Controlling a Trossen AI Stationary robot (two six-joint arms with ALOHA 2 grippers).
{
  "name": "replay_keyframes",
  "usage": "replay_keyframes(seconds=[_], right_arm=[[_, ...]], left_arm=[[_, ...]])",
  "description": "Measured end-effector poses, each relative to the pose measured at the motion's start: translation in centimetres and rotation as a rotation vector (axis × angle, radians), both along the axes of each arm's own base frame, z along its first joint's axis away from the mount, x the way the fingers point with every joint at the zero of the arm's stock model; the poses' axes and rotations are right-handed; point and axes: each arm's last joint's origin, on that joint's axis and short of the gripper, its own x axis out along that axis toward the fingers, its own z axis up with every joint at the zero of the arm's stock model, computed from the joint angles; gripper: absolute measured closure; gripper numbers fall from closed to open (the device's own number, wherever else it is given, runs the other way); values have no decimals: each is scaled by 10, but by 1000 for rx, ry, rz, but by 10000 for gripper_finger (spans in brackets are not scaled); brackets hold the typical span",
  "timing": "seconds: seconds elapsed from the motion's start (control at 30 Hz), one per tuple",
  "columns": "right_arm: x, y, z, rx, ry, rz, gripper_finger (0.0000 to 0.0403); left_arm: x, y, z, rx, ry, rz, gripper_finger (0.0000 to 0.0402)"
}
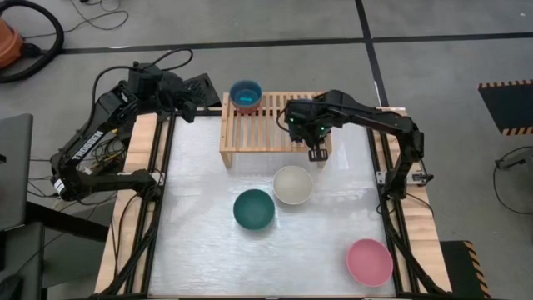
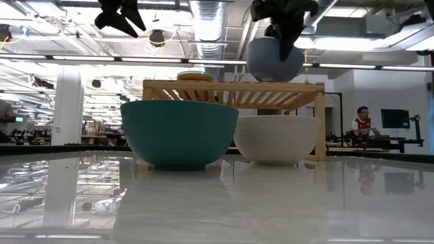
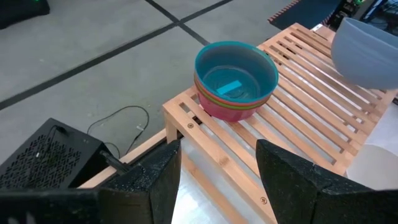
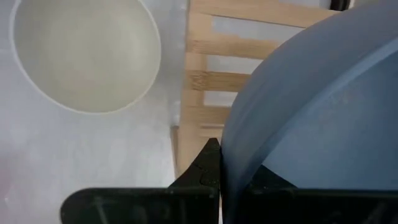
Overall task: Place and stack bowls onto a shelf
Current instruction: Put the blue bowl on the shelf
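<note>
The slate blue bowl [image 2: 274, 59] hangs in my right gripper [image 2: 285, 34] just over the right part of the shelf [image 1: 271, 125]; the left wrist view shows this bowl [image 3: 367, 50] too. In the high view the arm covers it. A stack of small bowls, cyan on top [image 1: 246, 94], stands on the shelf's far left corner. The cream white bowl [image 1: 293, 184], dark teal bowl [image 1: 253, 209] and light pink bowl [image 1: 369, 261] sit on the table. My left gripper [image 3: 217, 168] is open, raised beside the shelf's left end. My right gripper holds the slate blue bowl by its rim [image 4: 239, 155], with one finger [image 4: 205, 168] on the outside wall and the other inside. The fingers come from above, pointing down. The bowl is lifted clear, hanging below them close over the slats.
The shelf stands at the table's far edge, its middle slats [image 1: 271, 117] bare between the small stack and my right gripper. Cream and teal bowls stand just in front of the shelf. The pink bowl is near the table's near right corner.
</note>
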Motion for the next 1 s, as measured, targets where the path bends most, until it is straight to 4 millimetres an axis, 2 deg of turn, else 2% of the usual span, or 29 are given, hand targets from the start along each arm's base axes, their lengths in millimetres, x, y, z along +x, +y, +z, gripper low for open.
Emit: replay_keyframes(seconds=[0.17,0.3,0.47,0.73,1.0], right_arm=[[0,-2,-1,28,-10,-28,380],[9,-5,-13,60,17,-45,380],[20,-6,-25,3,70,-49,380],[20,-5,-25,11,63,-70,378],[22,1,-26,41,61,-56,317]], left_arm=[[0,0,0,0,0,0,209],[0,0,0,0,0,0,209],[0,0,0,1,-1,0,209],[0,0,1,-4,-15,8,209],[0,0,1,-4,-15,-1,209]])
